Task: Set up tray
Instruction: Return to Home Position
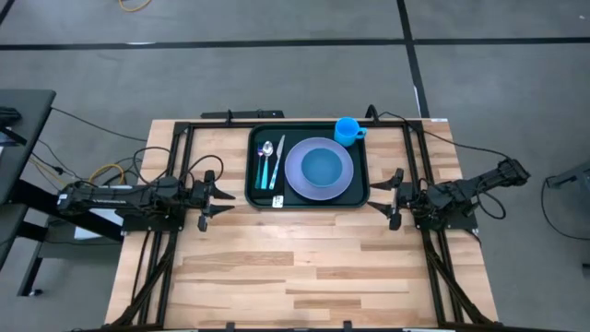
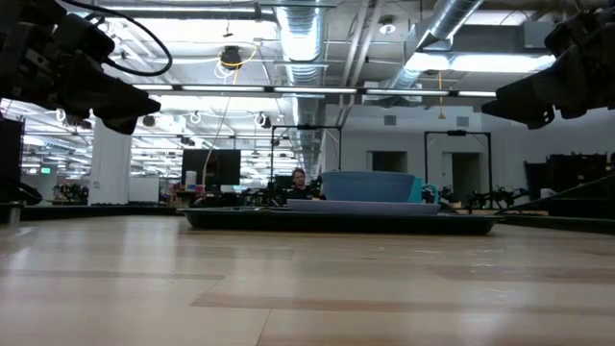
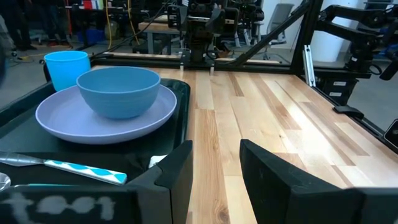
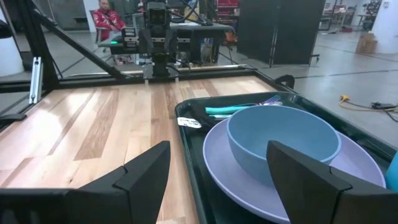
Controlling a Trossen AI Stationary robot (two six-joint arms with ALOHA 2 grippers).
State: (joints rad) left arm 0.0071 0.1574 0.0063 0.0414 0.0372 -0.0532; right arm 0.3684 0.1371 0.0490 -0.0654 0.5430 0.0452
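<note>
The dark green tray (image 1: 258,189) lies on the far middle of the wooden table. On it a lavender plate (image 1: 297,184) carries a blue bowl (image 1: 323,166). A blue cup (image 1: 348,130) stands in the tray's far right corner. A spoon (image 1: 265,162) and a second teal-handled utensil (image 1: 277,161) lie along its left side. My left gripper (image 1: 219,195) hovers open just left of the tray, its fingers (image 3: 177,177) level and empty. My right gripper (image 1: 387,195) hovers open just right of the tray, with its own fingers (image 4: 146,171) empty too.
A small white tag (image 1: 277,200) sits at the tray's near rim. A black frame (image 1: 277,123) runs along the table's far edge and both sides. Bare wood (image 1: 295,267) fills the near half of the table. A person (image 4: 106,15) sits in the room beyond.
</note>
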